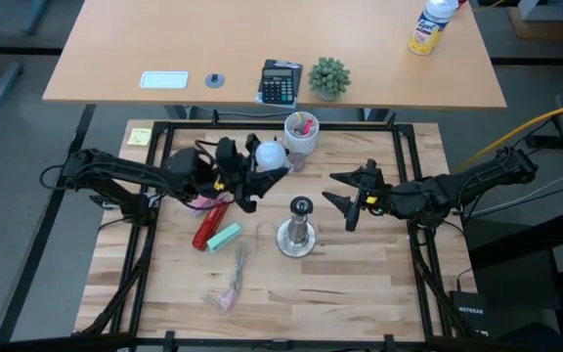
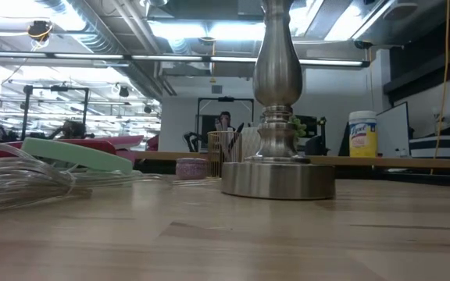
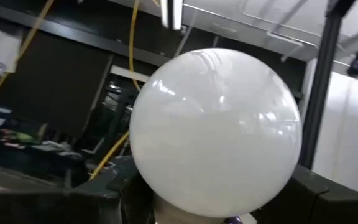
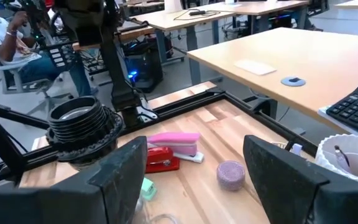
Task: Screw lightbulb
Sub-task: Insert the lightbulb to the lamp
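Note:
The frosted-white lightbulb (image 1: 270, 154) is held in my left gripper (image 1: 249, 176), left of the table's middle; its globe (image 3: 216, 130) fills the left wrist view. The silvery socket stand (image 1: 298, 230) stands upright on its round base (image 2: 278, 179) at the table's middle, its dark open socket (image 4: 79, 121) facing up. My right gripper (image 1: 346, 200) is open and empty, just right of the stand, its fingers (image 4: 123, 180) level with the socket's top. Neither gripper shows in the low view. My left gripper holds the lightbulb between its two fingers (image 3: 107, 186) at the narrow part below the globe (image 3: 185, 214); the globe itself hides the place of contact. The globe sticks out beyond the fingertips, toward the table's far right. The bulb is lifted clear of the table.
A white cup with pens (image 1: 301, 132) stands right behind the bulb. A red stapler (image 1: 208, 227), a mint-green block (image 1: 225, 238), a pink item (image 4: 173, 140), a purple puck (image 4: 232, 174) and a clear plastic bag (image 1: 231, 284) lie left of the stand. A calculator (image 1: 280, 82) and a plant (image 1: 327, 76) are on the far desk.

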